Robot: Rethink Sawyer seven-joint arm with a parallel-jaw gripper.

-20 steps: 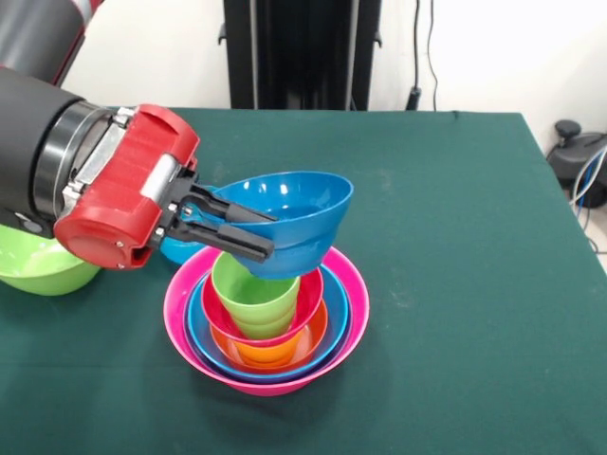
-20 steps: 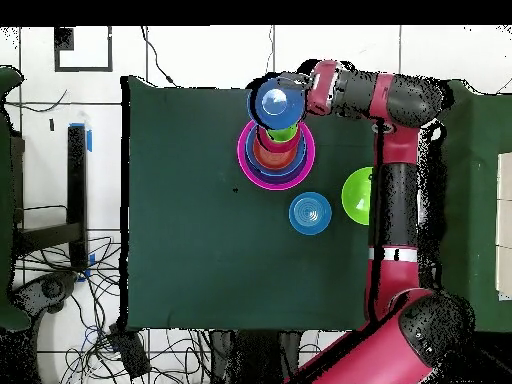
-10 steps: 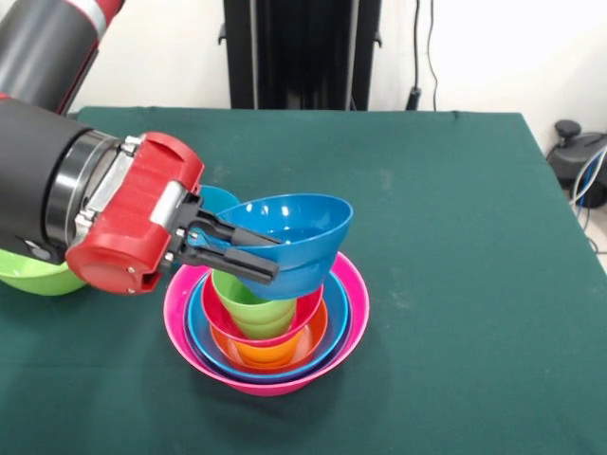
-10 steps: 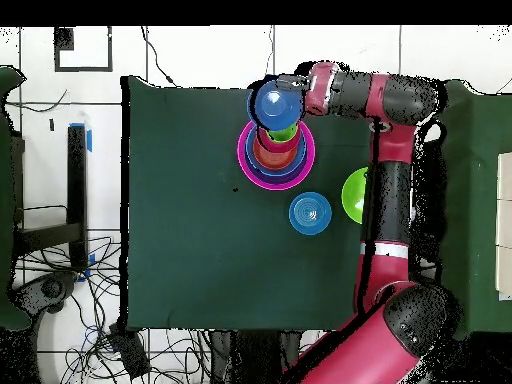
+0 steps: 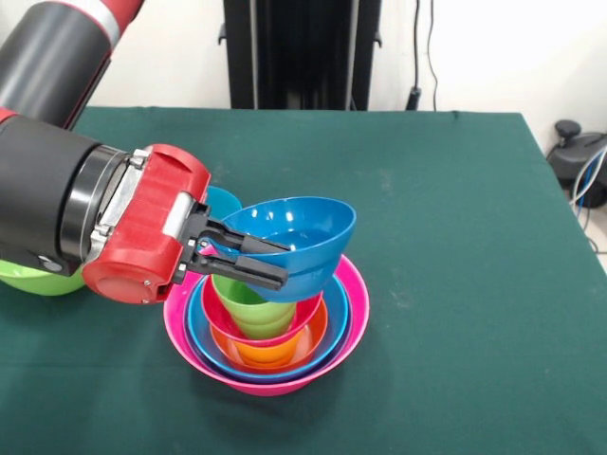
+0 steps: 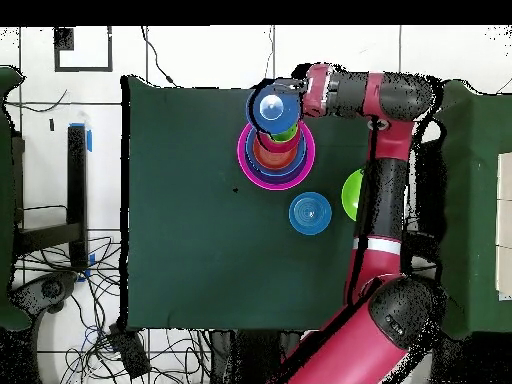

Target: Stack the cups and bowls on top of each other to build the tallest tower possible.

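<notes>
The tower stands near the table's front in the front view: a big pink bowl (image 5: 352, 308) outermost, then a blue bowl, an orange bowl (image 5: 270, 351), a red-pink bowl and an upright lime green cup (image 5: 248, 299). My gripper (image 5: 270, 263) is shut on the rim of a sky blue bowl (image 5: 303, 237) and holds it tilted just above the green cup. In the overhead view the blue bowl (image 6: 271, 107) hangs over the tower's near edge. The orange cup shows under the red-pink bowl.
A lime green bowl (image 5: 28, 275) sits left behind my arm; it shows in the overhead view (image 6: 350, 195). A teal bowl (image 5: 223, 201) sits just behind the tower. A blue bowl lies upside down in the overhead view (image 6: 310, 213).
My gripper has lowered and levelled the sky blue bowl slightly, shifting it a bit right over the green cup. The arm has swung nearer the tower.
</notes>
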